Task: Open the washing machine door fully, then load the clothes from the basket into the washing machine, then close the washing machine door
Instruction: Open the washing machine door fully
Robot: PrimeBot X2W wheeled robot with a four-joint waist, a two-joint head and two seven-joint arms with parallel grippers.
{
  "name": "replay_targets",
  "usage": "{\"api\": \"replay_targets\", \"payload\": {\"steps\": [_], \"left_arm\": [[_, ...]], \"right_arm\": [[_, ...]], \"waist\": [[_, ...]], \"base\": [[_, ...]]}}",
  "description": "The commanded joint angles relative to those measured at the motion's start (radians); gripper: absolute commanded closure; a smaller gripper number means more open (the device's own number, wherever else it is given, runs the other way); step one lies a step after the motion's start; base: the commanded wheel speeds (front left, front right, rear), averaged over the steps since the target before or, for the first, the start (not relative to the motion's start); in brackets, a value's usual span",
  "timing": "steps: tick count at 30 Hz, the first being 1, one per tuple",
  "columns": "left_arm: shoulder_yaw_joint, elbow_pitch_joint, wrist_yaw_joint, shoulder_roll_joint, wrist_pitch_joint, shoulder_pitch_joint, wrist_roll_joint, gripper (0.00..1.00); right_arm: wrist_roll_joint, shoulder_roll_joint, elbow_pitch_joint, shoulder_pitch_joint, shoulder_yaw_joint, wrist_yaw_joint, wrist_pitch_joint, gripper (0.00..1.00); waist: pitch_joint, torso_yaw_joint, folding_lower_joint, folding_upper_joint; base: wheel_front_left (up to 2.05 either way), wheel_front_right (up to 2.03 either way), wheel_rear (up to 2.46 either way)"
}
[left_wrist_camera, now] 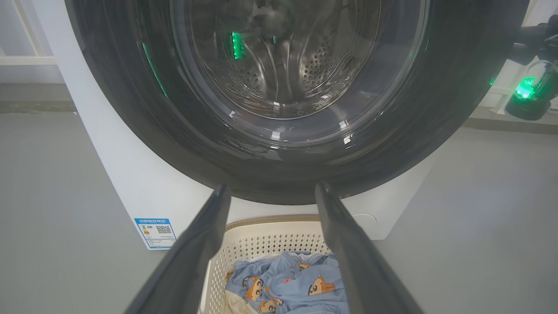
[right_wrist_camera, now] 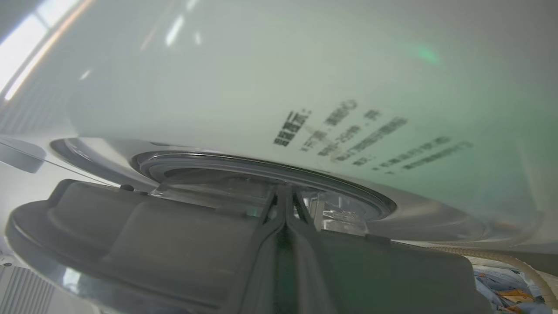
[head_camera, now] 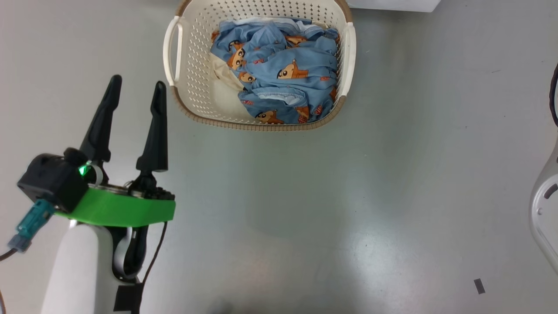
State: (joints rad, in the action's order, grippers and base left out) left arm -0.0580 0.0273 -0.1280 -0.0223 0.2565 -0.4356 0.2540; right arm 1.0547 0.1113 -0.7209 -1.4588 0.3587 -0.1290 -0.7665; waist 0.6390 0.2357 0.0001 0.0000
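Note:
The cream basket (head_camera: 261, 126) stands on the floor in front of the washing machine (left_wrist_camera: 144, 183). It holds the light blue printed clothes (head_camera: 283, 74) and a cream cloth (head_camera: 224, 91). My left gripper (head_camera: 137, 83) is open and empty, low and to the left of the basket, pointing towards the machine. In the left wrist view the same gripper (left_wrist_camera: 272, 188) frames the basket (left_wrist_camera: 261, 226) and clothes (left_wrist_camera: 296, 283). The glossy black washing machine door (left_wrist_camera: 130, 109) covers the drum, which shows through the glass. My right gripper (right_wrist_camera: 285, 192) is shut, right up against the door's grey rim; its green-lit wrist (left_wrist_camera: 527, 93) sits at the door's right edge.
Grey floor spreads around the basket. A blue label (left_wrist_camera: 155, 232) marks the machine's lower left front. A pale curved part (head_camera: 545, 209) and a black cable (head_camera: 553, 96) sit at the right edge of the head view. A white printed surface (right_wrist_camera: 305, 87) lies close above the right gripper.

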Motion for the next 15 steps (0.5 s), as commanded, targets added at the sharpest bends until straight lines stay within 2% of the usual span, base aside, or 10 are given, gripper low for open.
{"api": "replay_targets", "payload": {"steps": [1,15], "left_arm": [[0.028,-0.028,-0.003,-0.028,0.005,-0.004,0.007,0.0],[0.035,-0.035,-0.003,-0.028,0.005,0.007,-0.001,0.0]], "right_arm": [[-0.019,-0.047,0.035,-0.019,-0.013,-0.002,-0.035,1.0],[-0.009,-0.059,0.123,0.088,0.016,-0.002,-0.252,1.0]], "waist": [[-0.004,0.0,-0.0001,0.0],[-0.036,-0.015,-0.0001,0.0]], "base": [[0.0,0.0,0.0],[0.0,0.0,0.0]]}}
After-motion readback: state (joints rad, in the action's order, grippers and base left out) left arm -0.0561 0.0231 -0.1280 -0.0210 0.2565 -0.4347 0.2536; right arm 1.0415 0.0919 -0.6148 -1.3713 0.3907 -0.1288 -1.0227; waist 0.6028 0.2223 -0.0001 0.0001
